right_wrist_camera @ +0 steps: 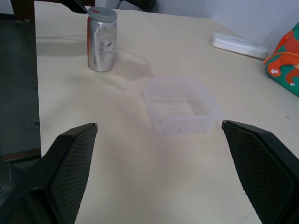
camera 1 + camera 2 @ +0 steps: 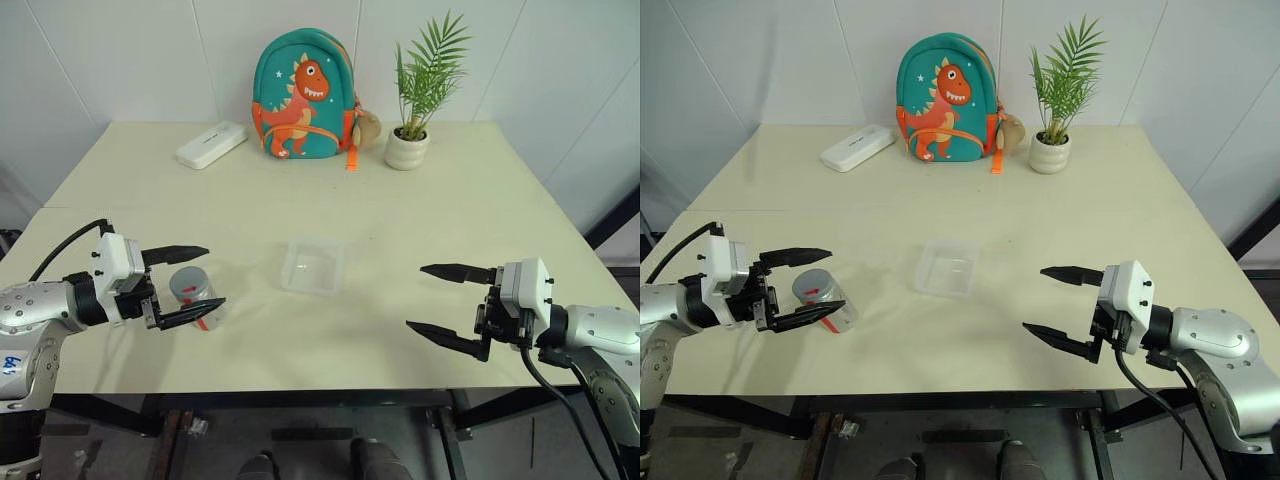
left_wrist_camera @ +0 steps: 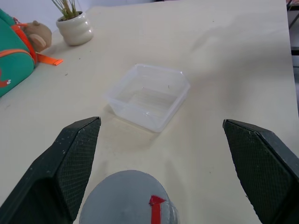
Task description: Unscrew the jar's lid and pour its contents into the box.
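We see the jar (image 2: 193, 296) standing on the table (image 2: 420, 230) with its grey lid (image 3: 127, 197) on, between the wide-open fingers of our left gripper (image 2: 186, 284), the clear box (image 2: 313, 266) nearby looks empty, and our right gripper (image 2: 448, 302) is wide open too, holding nothing.

My left gripper (image 2: 186, 284): two black tapered fingers (image 3: 70, 163) with cross-hatched pads, behind them a white boxy housing, then a silver forearm with a blue marking. Black cable loops off the housing. My right gripper (image 2: 444, 305): same build, white block, silver-grey forearm, black cable hanging below.
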